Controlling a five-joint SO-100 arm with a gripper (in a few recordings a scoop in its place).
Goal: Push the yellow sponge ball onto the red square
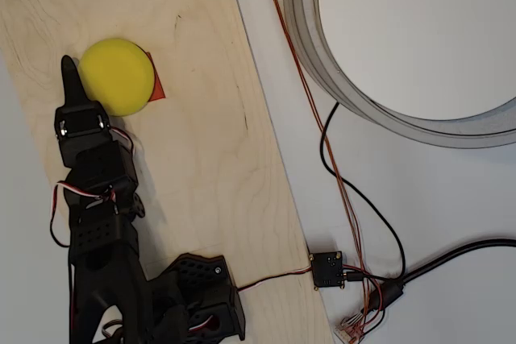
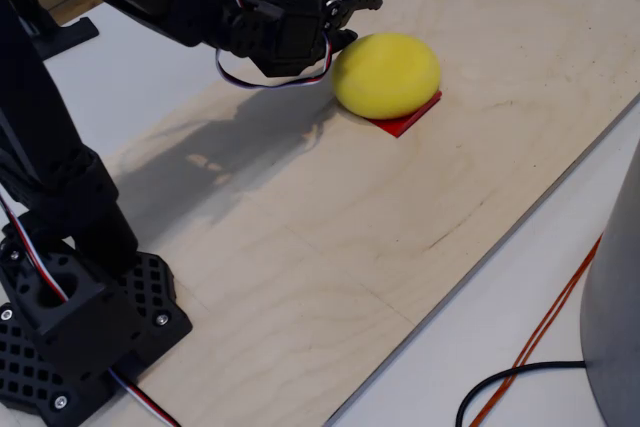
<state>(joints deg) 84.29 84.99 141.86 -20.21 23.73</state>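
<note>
Now yellow sponge ball (image 2: 387, 74) atop red square (image 2: 408, 119).

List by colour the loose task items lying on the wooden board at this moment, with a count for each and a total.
Yellow: 1, the round yellow foam sponge ball, resting over most of the patch.
Orange-red: 1, the flat orange-red square patch, only its edge peeking out from under the ball.
Total: 2, both on the pale plywood board.
</note>
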